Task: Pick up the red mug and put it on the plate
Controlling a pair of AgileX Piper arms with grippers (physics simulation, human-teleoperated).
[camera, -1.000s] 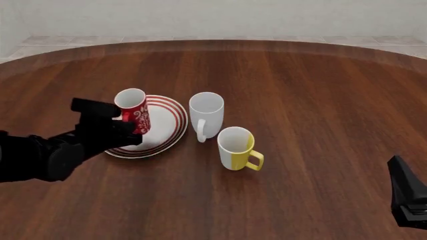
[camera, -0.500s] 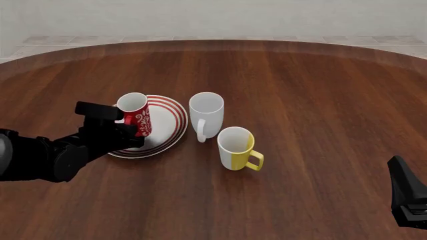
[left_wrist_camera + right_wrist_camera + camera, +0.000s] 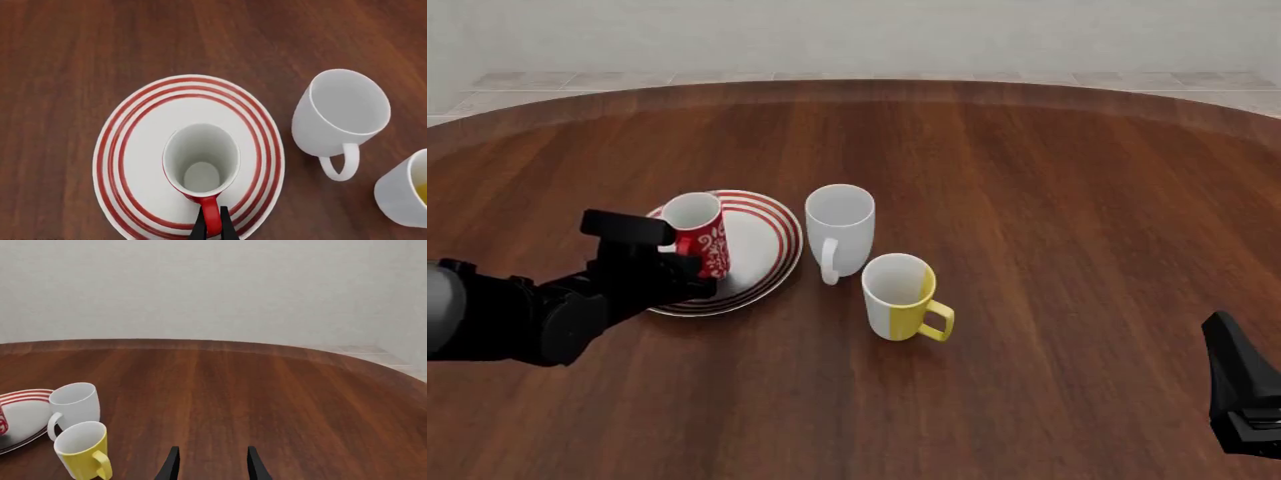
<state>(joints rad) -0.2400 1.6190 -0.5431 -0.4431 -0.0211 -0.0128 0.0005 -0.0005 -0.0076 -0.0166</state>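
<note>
The red mug, with a white swirl pattern and a white inside, is over the left part of the plate, leaning slightly. I cannot tell if its base touches the plate. My left gripper is shut on the mug's red handle. In the left wrist view the mug is centred on the red-ringed plate, with a thin black finger on each side of the handle. My right gripper is open and empty, low at the front right edge of the table.
A plain white mug stands just right of the plate, close to its rim. A yellow-and-white mug stands in front of it, handle to the right. Both show in the right wrist view, white and yellow.
My left gripper has lowered the red mug and carried it slightly further over the plate. The right arm has not moved.
</note>
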